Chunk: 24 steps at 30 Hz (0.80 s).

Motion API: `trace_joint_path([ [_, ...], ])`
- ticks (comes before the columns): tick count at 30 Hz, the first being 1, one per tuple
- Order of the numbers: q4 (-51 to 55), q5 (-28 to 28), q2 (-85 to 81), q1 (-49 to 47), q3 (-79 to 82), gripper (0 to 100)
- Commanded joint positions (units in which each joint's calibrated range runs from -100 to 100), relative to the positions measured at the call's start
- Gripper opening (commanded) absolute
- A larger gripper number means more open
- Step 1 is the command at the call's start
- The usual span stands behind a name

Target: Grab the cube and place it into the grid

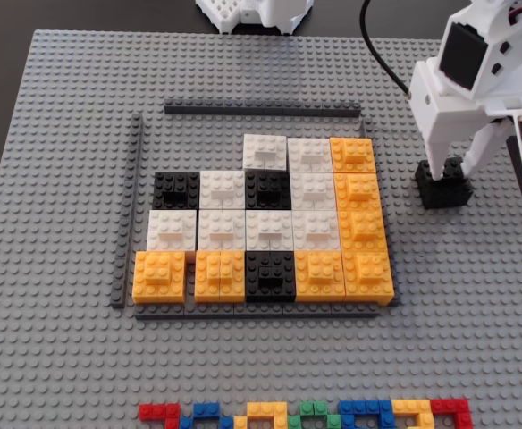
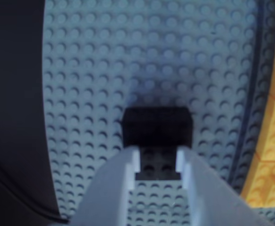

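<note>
The grey studded baseplate [image 1: 64, 357] covers the worktop; on it the grid [image 1: 265, 223] of white, black and orange blocks sits inside thin dark strips; the white arm [image 1: 475, 80] reaches down to the right of the grid in the fixed view; the black cube [image 1: 443, 186] stands on the baseplate there, apart from the grid; the pincer [image 2: 157, 162] is narrowly open, its fingers [image 2: 130, 162] closed in against the small raised brick on top of the cube.

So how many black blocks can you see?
4. Three sit in the grid: upper left, middle and bottom row. The fourth stands apart on the right, under the jaws.
</note>
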Motion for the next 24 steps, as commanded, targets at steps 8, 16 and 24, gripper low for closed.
trace_joint_path([
  [8,3.4,0.4,-6.8,0.6,-3.4,6],
  [16,8.8,1.0,-12.6,0.5,-11.6,6],
  [24,13.9,3.2,-19.6,1.5,-19.7,6],
])
